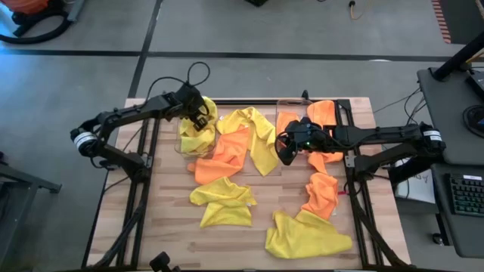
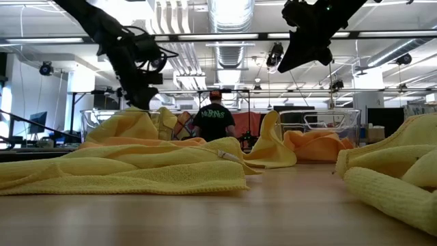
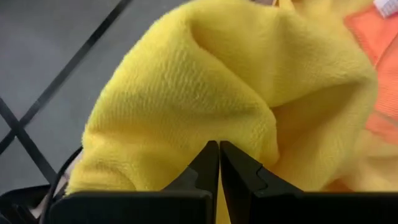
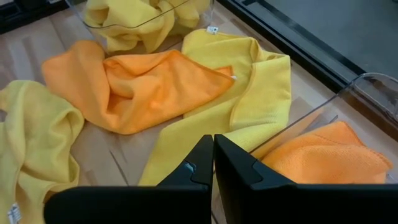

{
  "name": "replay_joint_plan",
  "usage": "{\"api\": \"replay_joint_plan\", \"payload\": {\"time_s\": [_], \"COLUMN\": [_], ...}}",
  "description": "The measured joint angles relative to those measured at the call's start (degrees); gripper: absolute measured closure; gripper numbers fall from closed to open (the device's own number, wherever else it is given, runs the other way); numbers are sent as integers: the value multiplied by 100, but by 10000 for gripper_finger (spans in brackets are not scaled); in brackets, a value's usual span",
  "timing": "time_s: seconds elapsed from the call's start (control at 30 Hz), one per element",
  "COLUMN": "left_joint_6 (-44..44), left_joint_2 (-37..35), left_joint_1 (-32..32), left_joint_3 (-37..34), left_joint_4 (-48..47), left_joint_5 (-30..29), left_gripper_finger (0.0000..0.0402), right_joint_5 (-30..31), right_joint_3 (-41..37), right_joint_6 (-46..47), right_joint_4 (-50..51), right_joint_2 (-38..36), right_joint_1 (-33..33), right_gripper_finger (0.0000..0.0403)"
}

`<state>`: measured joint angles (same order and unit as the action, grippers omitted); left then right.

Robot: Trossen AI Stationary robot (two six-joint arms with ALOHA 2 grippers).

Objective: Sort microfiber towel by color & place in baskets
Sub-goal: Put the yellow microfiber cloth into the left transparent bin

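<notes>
My left gripper is shut at the left basket, its tips at a heaped yellow towel that fills the basket and bulges over its rim. My right gripper is shut and empty. It hangs above the table beside the right basket, which holds an orange towel. Loose on the table lie a long yellow towel, an orange one, a yellow one, an orange one and a yellow one. My left gripper has its shut fingertips against the top of the yellow towel's mound, coming slanting down from the table's left. The towel stays heaped in the basket. Whether a fold is caught between the tips, I cannot tell.
Another orange towel drapes over the right basket's far right side. Black frame rails run along both table sides. A person stands in the room beyond the far edge. Bare wood shows at the table's middle.
</notes>
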<state>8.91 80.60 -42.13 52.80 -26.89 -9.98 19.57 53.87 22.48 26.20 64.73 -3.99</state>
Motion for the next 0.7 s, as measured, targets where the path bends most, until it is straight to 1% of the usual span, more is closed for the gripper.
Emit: {"api": "replay_joint_plan", "payload": {"time_s": [0.3, 0.47, 0.6, 0.7], "left_joint_6": [-44, -42, 15, 93], "left_joint_2": [0, 0, 0, 0], "left_joint_1": [-9, -9, -9, -9], "left_joint_3": [-404, -502, -287, 109], "left_joint_4": [140, 95, -138, -739], "left_joint_5": [-4, -4, 0, 0], "left_gripper_finger": [402, 402, 402, 402], "right_joint_5": [0, 0, 0, 0], "right_joint_3": [0, 0, 0, 0], "right_joint_6": [2, 2, 2, 2], "right_joint_4": [-15, -17, -39, -39], "right_joint_2": [0, 0, 0, 0], "right_joint_1": [0, 0, 0, 0], "right_gripper_finger": [394, 394, 394, 394]}}
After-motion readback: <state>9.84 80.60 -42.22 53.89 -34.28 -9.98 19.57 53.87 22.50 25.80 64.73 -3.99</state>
